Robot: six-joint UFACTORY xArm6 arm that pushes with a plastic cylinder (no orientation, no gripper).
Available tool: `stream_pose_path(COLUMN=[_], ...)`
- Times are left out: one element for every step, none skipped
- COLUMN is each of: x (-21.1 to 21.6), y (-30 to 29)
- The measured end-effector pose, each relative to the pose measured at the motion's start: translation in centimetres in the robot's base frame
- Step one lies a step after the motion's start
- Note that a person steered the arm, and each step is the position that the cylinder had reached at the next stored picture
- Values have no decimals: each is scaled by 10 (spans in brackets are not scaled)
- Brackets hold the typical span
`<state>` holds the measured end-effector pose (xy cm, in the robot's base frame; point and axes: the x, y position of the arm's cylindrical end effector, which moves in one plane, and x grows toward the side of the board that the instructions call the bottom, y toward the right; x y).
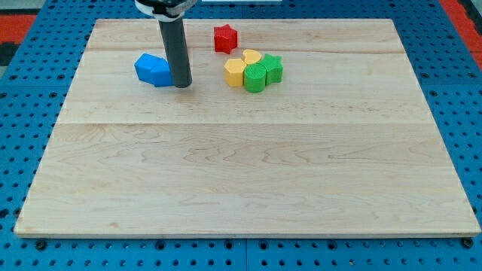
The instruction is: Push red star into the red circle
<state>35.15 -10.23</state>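
Observation:
The red star (224, 38) lies near the view's top, a little left of centre, on the wooden board (241, 173). No red circle shows in this view. My tip (182, 85) stands against the right side of a blue block (154, 69), below and to the left of the red star, with a clear gap between them. The rod rises from the tip to the view's top edge.
A tight cluster lies right of my tip: a yellow hexagon (234, 73), a yellow heart (251, 57), a green round block (255, 78) and a green star (273, 68). The board sits on a blue pegboard (30, 113).

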Motion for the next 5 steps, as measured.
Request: stream_pose_path(x=[-14,-35,-69,-79,-102], y=[0,4,66,98,151])
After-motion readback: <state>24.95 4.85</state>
